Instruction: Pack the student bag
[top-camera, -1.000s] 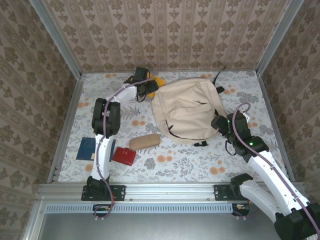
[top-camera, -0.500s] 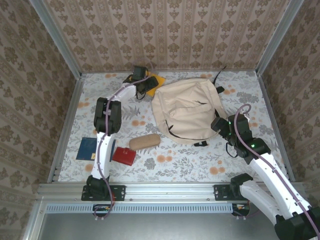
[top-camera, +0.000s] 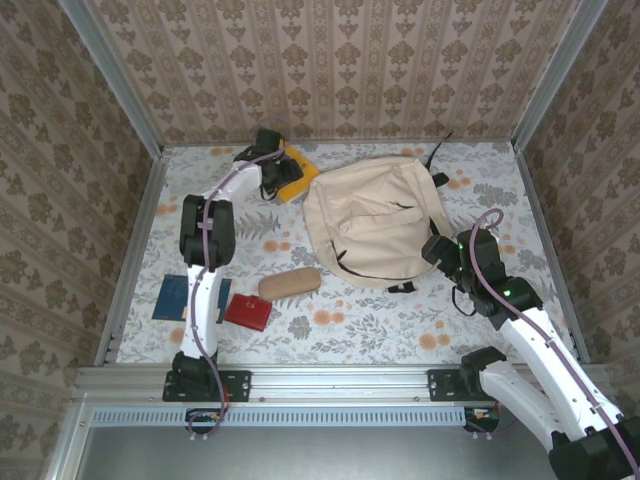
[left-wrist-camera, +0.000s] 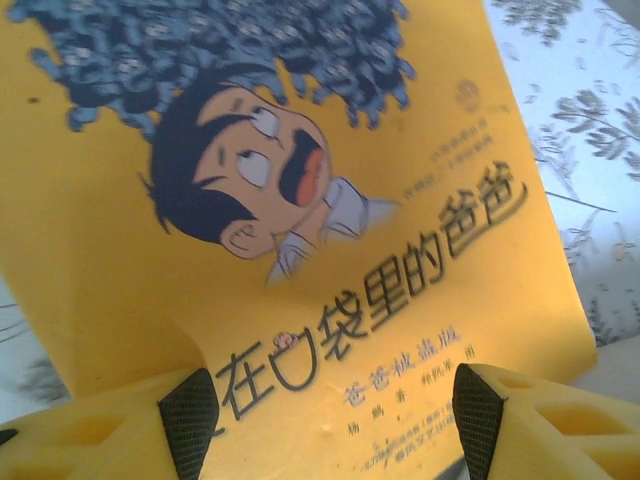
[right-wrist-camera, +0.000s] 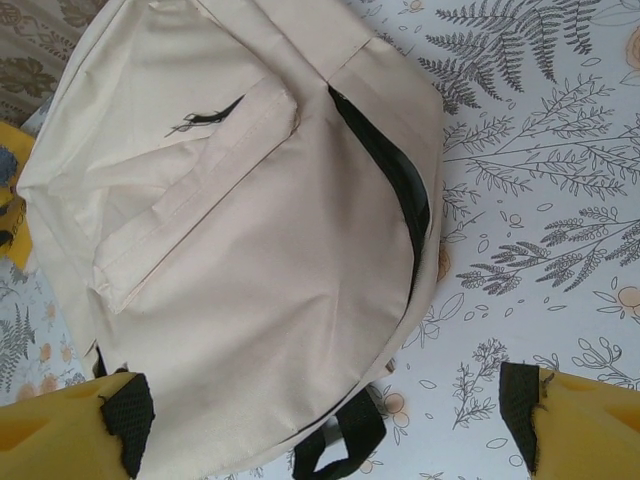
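The left fingers (left-wrist-camera: 190, 420) stand apart across the near edge of a yellow picture book (left-wrist-camera: 300, 200) at the far left of the worktop (top-camera: 350, 320); whether they grip it cannot be told. The right fingers (right-wrist-camera: 125, 410), released, hover at the near right edge of the student bag (right-wrist-camera: 250, 250), lying far centre, zip partly open. Likely step: fetching the book. Next, the opening needs widening.

1. The table (top-camera: 350, 325) wears a pale floral cloth.
2. The student bag (top-camera: 375, 225), beige, lies toward the far right.
3. A yellow book (top-camera: 298, 172) sits just left of it; whether it rests flat is unclear.
4. Near left: tan case (top-camera: 289, 283), red wallet (top-camera: 247, 312), blue booklet (top-camera: 178, 297).
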